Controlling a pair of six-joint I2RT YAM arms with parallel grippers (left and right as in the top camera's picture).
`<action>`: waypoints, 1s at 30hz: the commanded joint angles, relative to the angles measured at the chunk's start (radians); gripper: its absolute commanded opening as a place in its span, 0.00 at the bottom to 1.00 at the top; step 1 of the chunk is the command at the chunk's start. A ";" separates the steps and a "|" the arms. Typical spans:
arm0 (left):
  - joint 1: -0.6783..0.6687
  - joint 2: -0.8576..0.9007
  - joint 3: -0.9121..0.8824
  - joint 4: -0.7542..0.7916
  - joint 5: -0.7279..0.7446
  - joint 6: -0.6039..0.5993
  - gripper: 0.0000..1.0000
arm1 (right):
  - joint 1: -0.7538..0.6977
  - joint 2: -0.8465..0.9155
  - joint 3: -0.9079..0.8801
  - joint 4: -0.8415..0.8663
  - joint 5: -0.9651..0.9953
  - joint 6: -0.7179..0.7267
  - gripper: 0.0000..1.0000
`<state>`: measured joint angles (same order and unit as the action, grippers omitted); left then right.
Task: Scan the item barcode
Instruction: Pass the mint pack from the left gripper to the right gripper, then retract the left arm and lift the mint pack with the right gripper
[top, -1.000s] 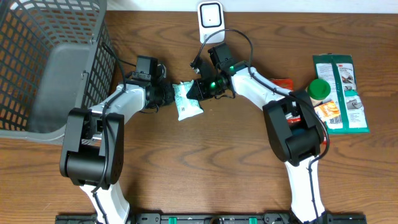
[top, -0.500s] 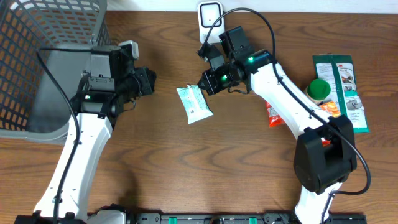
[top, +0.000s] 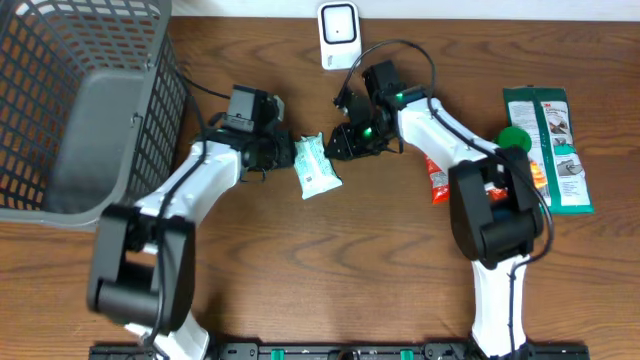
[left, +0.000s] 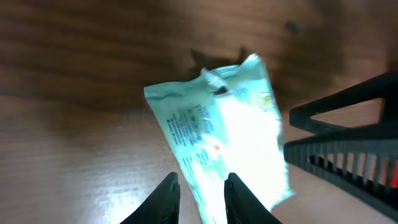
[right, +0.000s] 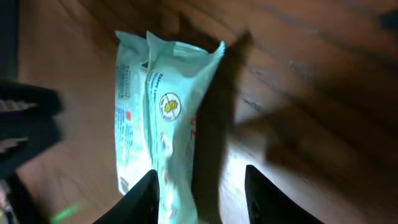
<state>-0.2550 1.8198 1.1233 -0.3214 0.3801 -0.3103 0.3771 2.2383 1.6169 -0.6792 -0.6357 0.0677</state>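
Observation:
The item, a pale teal plastic packet (top: 317, 168), lies flat on the wooden table below the white scanner (top: 338, 25). My left gripper (top: 285, 155) is at the packet's left edge. In the left wrist view its jaws (left: 202, 186) stand a narrow gap apart, and the packet (left: 224, 137) shows through that gap beside bare table. My right gripper (top: 340, 143) is at the packet's upper right corner. In the right wrist view its jaws (right: 202, 186) are wide apart over the packet (right: 161, 118), which lies near the left finger. No barcode can be made out.
A grey wire basket (top: 80, 100) fills the far left. On the right lie a green card pack (top: 548, 150), a green-capped bottle (top: 513, 142), an orange snack packet (top: 525, 178) and a red sachet (top: 438, 180).
My right gripper has opened and let go of the packet. The packet now lies a little further right and lower. The left gripper drew away, then came back to the packet's left edge.

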 joint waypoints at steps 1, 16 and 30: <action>0.000 0.078 -0.009 0.031 0.006 0.002 0.26 | -0.005 0.039 -0.005 0.026 -0.149 -0.039 0.39; 0.000 0.219 -0.009 0.080 0.005 0.003 0.25 | 0.041 0.092 -0.005 0.068 -0.211 -0.039 0.17; 0.043 -0.201 -0.003 0.020 0.005 0.002 0.59 | 0.043 -0.049 -0.003 0.008 -0.148 -0.134 0.01</action>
<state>-0.2249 1.7878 1.1156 -0.2878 0.3981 -0.3145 0.4065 2.2822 1.6142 -0.6548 -0.8078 -0.0154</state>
